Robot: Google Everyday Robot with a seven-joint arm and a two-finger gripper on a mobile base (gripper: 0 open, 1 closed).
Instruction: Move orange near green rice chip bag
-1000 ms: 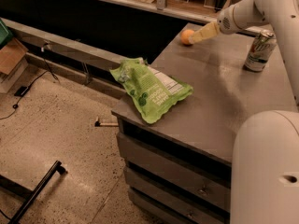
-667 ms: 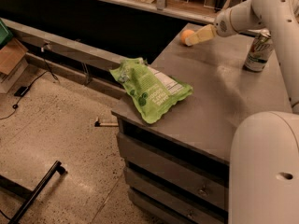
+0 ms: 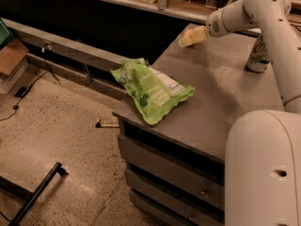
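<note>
Gripper, upper right of centre, is little moved in the last second. Its hold cannot be told and the orange is not made out. Bag lies well apart, so the carry is judged pending.

Nothing was readable: the white lettering and label panel on the green rice chip bag were illegible. So was the can label at the bag's 2 o'clock. The gripper was at the bag's 1 o'clock.
</note>
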